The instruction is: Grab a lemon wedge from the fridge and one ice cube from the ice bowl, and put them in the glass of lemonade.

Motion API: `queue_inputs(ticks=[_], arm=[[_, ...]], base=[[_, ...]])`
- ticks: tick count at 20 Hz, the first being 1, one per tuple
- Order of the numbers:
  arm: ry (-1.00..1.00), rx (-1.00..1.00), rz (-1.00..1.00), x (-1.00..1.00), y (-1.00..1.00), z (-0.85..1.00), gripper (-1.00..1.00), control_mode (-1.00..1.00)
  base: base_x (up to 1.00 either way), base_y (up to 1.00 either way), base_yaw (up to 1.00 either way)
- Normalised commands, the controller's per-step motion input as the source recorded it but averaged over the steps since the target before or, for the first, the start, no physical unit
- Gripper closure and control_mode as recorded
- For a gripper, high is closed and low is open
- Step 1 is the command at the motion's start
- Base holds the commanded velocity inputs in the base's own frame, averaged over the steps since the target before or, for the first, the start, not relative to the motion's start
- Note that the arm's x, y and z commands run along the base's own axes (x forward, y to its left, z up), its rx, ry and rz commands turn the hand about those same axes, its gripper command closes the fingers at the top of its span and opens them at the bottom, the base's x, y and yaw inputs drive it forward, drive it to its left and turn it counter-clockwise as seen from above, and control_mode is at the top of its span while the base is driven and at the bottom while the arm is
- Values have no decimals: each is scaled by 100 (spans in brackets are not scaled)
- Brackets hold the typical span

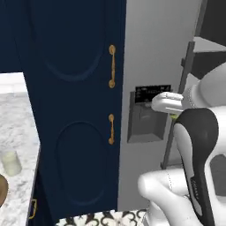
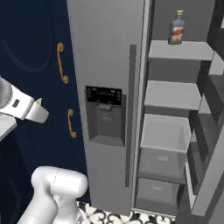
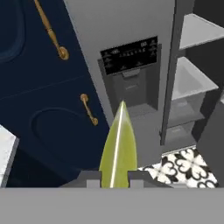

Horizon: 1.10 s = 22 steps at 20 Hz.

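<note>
Evidently the gripper [image 3: 114,180] fingers are clamped on the lemon wedge [image 3: 118,148], bottom centre of the hand view, pointing at the fridge [image 3: 131,78]; the glass of lemonade [image 1: 11,162] waits lower left, presumably its destination.

I see the fridge [image 2: 109,65] with its right door open, a bottle [image 2: 176,28] on its top shelf [image 2: 179,50].

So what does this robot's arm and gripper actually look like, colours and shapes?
The arm is built of rounded glossy white shells, with a dark charcoal band wrapping one joint cover. The hand narrows to a white, tapered wedge-shaped body. The gripper ends in two small, blocky dark-grey fingertips. No cables or legible markings are visible.
</note>
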Motion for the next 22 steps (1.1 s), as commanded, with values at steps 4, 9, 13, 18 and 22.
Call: queue_inputs(ticks=[4, 9, 13, 18, 22], arm=[[0, 0, 0, 0, 0, 0, 100, 100], [0, 0, 0, 0, 0, 0, 100, 100], [0, 0, 0, 0, 0, 0, 100, 100], [0, 0, 0, 0, 0, 0, 100, 100], [0, 0, 0, 0, 0, 0, 100, 100]], base=[[0, 74, 92], [0, 20, 100], [-23, -36, 80], [40, -59, 51], [40, -73, 14]])
